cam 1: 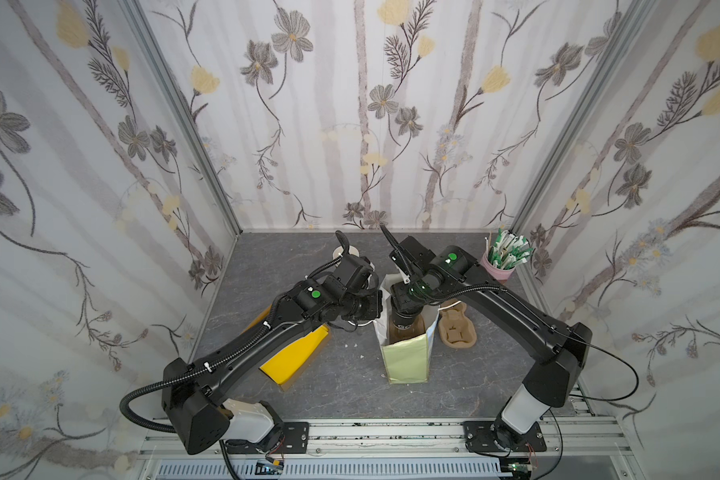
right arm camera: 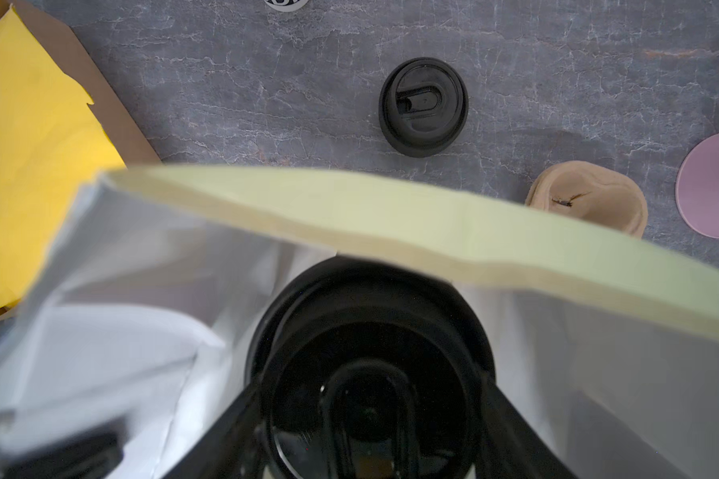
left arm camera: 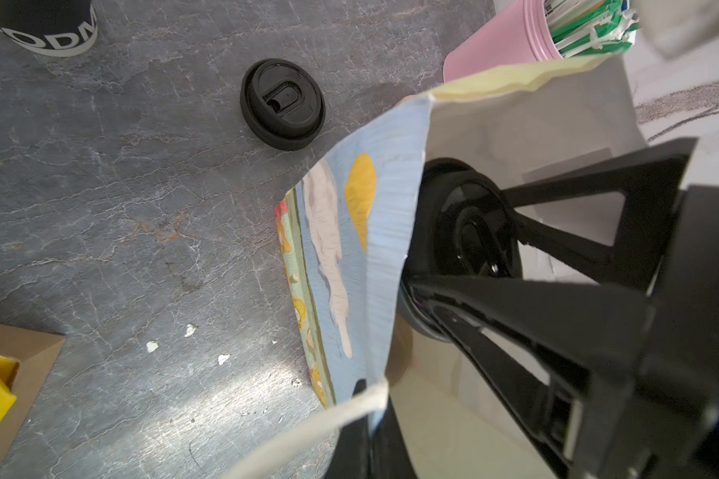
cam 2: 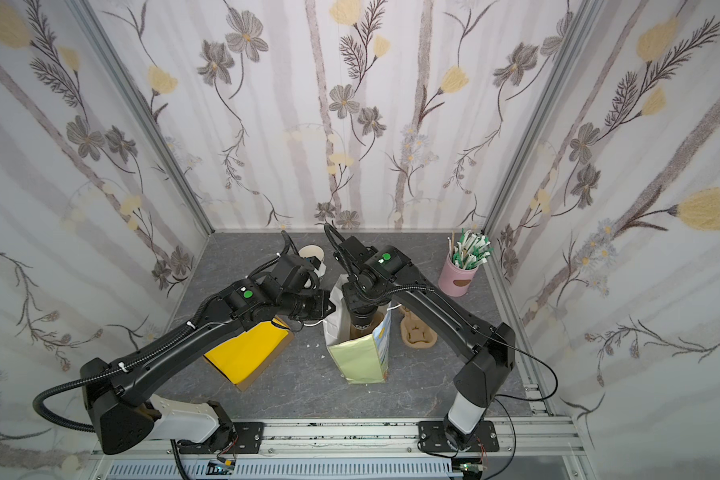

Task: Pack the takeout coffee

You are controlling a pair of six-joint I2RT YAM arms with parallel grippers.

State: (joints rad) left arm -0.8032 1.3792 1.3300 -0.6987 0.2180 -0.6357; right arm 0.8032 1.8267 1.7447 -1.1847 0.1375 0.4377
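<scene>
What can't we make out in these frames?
- What the left gripper pinches: tips too small in both top views, blurred at the edge in the left wrist view.
- Whether the takeout coffee rests on anything: paper bag walls hide its base everywhere.
- Spare cup lettering: cut off by the left wrist view's edge.

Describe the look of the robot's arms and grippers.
The left arm and right arm are black, angular-shelled, each with a white segment near its base and a round green marking. Ribbed black conduit, fastened by white ties, runs along the left. The right gripper has black fingers with triangular cutouts.
</scene>
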